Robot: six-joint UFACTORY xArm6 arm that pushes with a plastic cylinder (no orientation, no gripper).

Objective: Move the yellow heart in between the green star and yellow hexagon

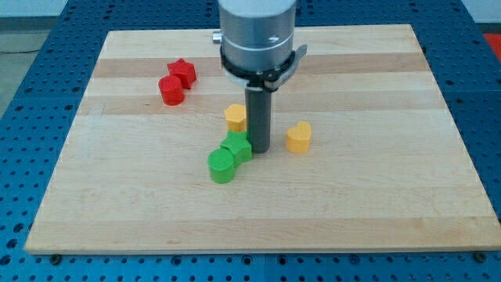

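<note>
Pale wooden board (376,196) sits on a blue perforated bench (485,94), and the dark rod drops straight down from the grey arm housing (258,31) near the middle. My tip (259,150) is planted on the wood; it is a plain rod end, nothing that opens, closes or grips. Just to the tip's left, touching or all but touching, sits the green star block (236,146), with a green cylinder block (222,166) pressed against it, further left and toward the view's bottom. Up and left of the tip, close by the rod, is the yellow hexagon block (235,117). The yellow heart block (298,136) stands to the tip's right, apart from it. Far off to the upper left, a red star block (182,72) and a red cylinder block (171,90) huddle together.
</note>
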